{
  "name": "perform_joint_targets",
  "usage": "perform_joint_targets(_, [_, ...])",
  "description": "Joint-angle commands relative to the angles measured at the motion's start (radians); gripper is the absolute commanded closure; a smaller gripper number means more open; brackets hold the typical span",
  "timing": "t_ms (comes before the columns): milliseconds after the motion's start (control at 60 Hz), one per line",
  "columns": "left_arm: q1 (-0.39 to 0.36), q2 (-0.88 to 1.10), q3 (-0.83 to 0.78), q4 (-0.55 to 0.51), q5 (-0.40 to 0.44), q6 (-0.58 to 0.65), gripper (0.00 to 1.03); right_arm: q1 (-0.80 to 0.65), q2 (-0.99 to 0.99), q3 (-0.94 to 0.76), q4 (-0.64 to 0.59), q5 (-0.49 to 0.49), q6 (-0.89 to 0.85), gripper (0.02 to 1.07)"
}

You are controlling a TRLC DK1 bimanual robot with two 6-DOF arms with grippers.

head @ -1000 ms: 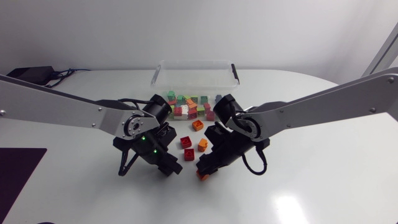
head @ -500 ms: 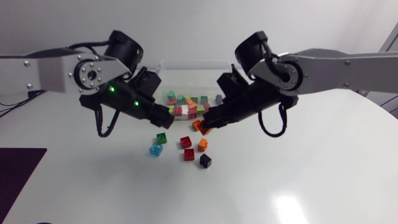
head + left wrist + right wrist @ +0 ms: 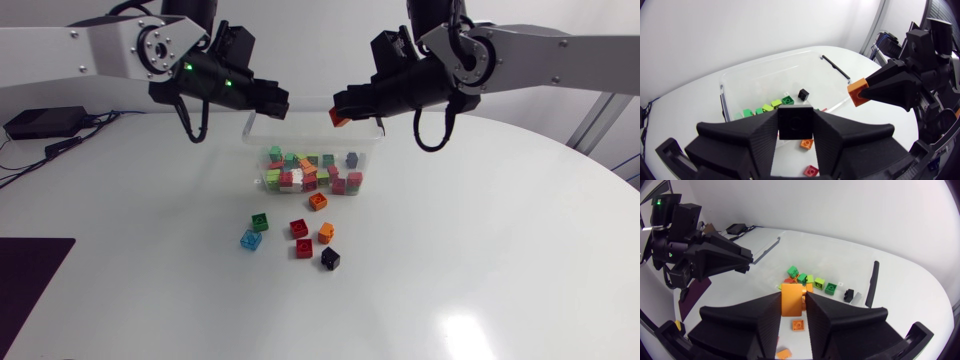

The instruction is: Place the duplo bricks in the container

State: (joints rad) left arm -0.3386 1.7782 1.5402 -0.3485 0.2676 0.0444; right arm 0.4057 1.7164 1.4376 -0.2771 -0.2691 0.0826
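Hovering above the back left corner of the clear container, the left hand pinched a black brick between its two fingers, one finger pressed on each side. The right hand hung above the container's back rim, nearer its right end, and pinched an orange brick the same way, with the brick's lower edge showing below the fingertips. The two hands faced each other over the back of the container, apart, and neither touched it. Inside the container a heap of bricks in red, green, orange, white and blue lay crowded toward the front wall. A black latch sat on the container's right rim. In front of the container, seven more pieces lay on the white surface. A loose orange brick lay just beside the front wall. Farther from the container came a green brick with a blue brick just beside it. To the right of these were a red brick, a second red brick and a small orange brick, close together. A second black brick lay farthest from the container. From the left wrist view, the right hand and its orange brick showed above the container's right end.
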Motion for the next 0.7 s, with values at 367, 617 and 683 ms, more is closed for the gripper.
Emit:
perform_joint_targets(367, [0.046,0.231,0.227,0.123,-0.036,-0.041,0.66,-0.001,0.281,0.211,0.098,0.172,-0.024,0.41])
perform_joint_targets(617, [0.081,0.092,0.121,0.123,-0.051,-0.024,0.10,-0.004,0.143,0.116,0.078,0.194,-0.084,0.07])
perform_joint_targets(683, [0.101,0.000,0.055,0.112,-0.050,-0.020,0.10,0.001,0.071,0.046,0.075,0.188,-0.103,0.07])
